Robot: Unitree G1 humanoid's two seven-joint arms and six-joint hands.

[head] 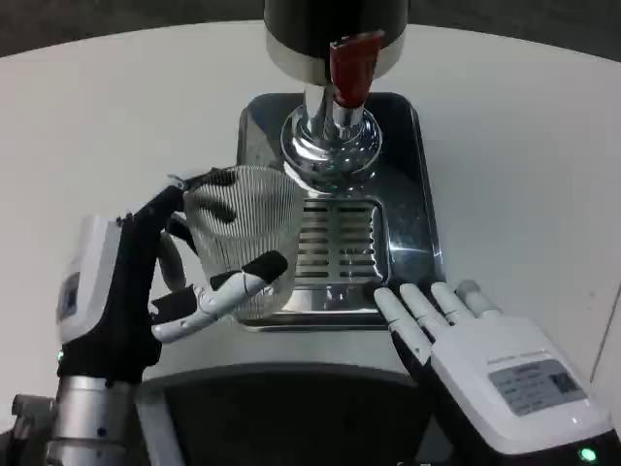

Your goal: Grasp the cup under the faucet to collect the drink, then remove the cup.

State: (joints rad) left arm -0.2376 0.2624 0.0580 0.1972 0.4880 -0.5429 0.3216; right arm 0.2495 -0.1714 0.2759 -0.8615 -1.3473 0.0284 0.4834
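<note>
Holding the cup (243,233) around its sides, the left hand (146,282) has fingers curled on the ridged wall. The cup is held up over the left edge of the shiny metal drip tray (408,233), left of the faucet (335,126), not under it. It looks thin, light and easy to squash, so a soft squeeze round the middle seems best. The right hand (485,349) hovers flat at 5 o'clock, fingers straight and close together, holding nothing, above the white tabletop (543,165).
</note>
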